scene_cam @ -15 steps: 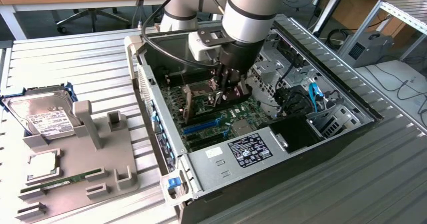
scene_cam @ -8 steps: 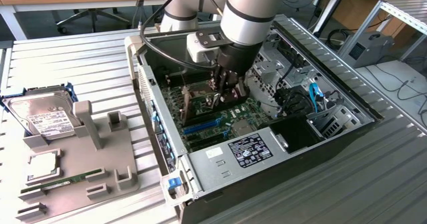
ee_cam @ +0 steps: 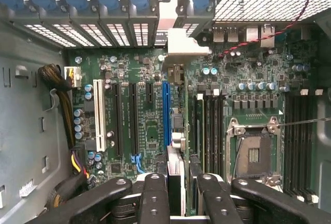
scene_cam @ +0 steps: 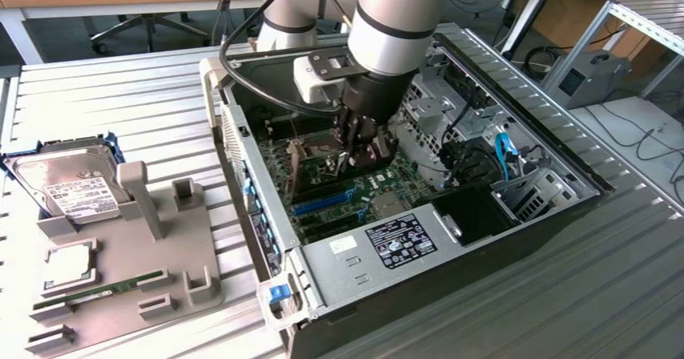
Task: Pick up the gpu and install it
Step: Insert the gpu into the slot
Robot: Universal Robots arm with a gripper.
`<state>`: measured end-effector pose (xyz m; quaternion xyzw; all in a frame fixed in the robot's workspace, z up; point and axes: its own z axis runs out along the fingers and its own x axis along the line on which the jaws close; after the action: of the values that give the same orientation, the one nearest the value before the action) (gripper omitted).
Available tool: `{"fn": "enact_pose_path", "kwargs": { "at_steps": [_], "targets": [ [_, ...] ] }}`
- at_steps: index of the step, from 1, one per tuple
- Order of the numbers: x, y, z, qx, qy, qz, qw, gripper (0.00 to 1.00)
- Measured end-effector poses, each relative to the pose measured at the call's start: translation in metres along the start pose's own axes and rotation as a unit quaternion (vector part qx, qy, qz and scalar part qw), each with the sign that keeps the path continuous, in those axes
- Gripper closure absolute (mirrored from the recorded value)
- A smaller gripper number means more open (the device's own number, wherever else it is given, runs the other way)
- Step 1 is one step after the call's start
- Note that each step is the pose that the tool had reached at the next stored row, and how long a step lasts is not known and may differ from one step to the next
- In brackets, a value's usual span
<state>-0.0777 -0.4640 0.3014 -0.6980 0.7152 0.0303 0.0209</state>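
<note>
The gpu (ee_cam: 176, 74) is seen edge-on inside the open computer case (scene_cam: 556, 155), running straight away from the wrist camera, with its silver end bracket (ee_cam: 181, 43) against the rear slot openings. It stands over the motherboard (ee_cam: 150, 131), right beside the long blue slot (ee_cam: 166, 113); I cannot tell if it touches a slot. My gripper (ee_cam: 182, 190) is shut on the card's near end, one black finger (ee_cam: 154, 195) on each side. In the exterior view the gripper (scene_cam: 358, 152) reaches down into the middle of the case, and the card between its fingers is mostly hidden.
A grey holder (scene_cam: 171, 251) on the exterior view's left carries a silver hard drive (scene_cam: 70, 187), a square chip (scene_cam: 66, 263) and a green memory stick (scene_cam: 102, 288). Inside the case are a white slot (ee_cam: 98, 115), the processor socket (ee_cam: 253, 154) and brown cables (ee_cam: 59, 87).
</note>
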Motion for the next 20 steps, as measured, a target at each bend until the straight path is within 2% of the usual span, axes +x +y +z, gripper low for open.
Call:
{"fn": "enact_pose_path", "kwargs": {
  "at_steps": [13, 20],
  "targets": [
    [0.0003, 0.0026, 0.0037, 0.0000, 0.0000, 0.000, 1.0000, 0.73],
    [0.0007, 0.0080, 0.0077, 0.0000, 0.0000, 0.000, 1.0000, 0.73]
  ]
}}
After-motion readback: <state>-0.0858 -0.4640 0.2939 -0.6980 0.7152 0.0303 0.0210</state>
